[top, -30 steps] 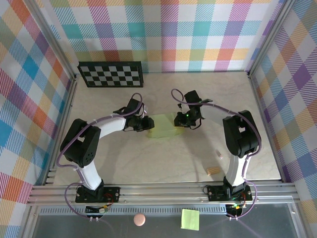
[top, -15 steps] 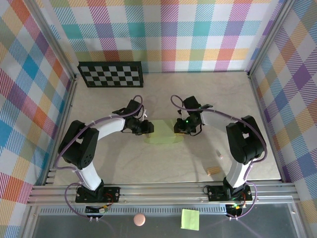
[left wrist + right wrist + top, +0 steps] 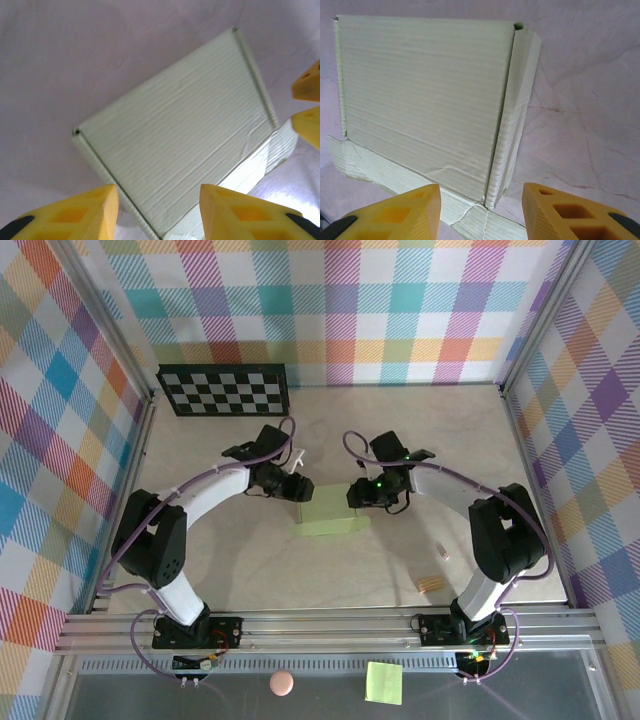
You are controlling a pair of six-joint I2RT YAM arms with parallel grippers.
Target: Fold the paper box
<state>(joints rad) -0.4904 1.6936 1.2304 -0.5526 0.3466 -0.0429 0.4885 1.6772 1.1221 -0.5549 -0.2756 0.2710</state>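
Both pincers are held released: the left pincer (image 3: 159,200) and the right pincer (image 3: 481,197) are spread just above the paper box (image 3: 332,512), with nothing gripped. Since a second ago the box has been drawn slightly nearer along the bench (image 3: 250,570), mid-bench between the arms; the folding is judged barely begun. Thin, ribbed, pale-green card is seen, with one narrow side flap raised along its crease and wrinkles at a corner.

checkerboard (image 3: 224,389): black and white, propped at the back left of the table (image 3: 250,560)
sticky note (image 3: 383,681): bright green, near ledge
pink round thing (image 3: 282,682): left of the note
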